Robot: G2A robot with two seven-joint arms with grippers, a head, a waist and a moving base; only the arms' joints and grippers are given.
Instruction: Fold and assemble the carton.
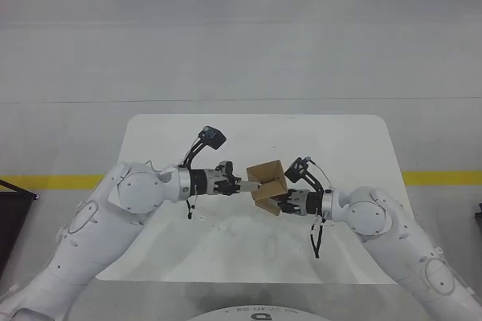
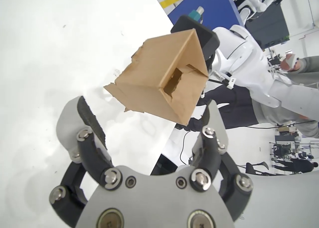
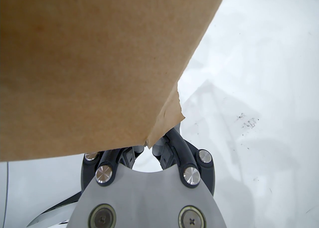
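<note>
A brown carton (image 1: 268, 184), partly folded, is held tilted above the middle of the white table (image 1: 337, 140). My right gripper (image 1: 281, 203) is shut on the carton's near lower edge. In the right wrist view the carton (image 3: 99, 52) covers the fingertips of the right gripper (image 3: 147, 148), which sit close together under a torn corner. My left gripper (image 1: 246, 187) is level with the carton's left side. In the left wrist view the left gripper (image 2: 147, 114) is open, just short of the carton (image 2: 154, 81), which shows a square hole in one face.
Bare white table (image 2: 49, 27) lies all around the carton, with a few dark scuffs (image 3: 246, 121). The table's front edge is close to both arms. A yellow floor line (image 1: 40, 181) shows to the left and right of the table, and a dark object (image 1: 0, 225) stands at the far left.
</note>
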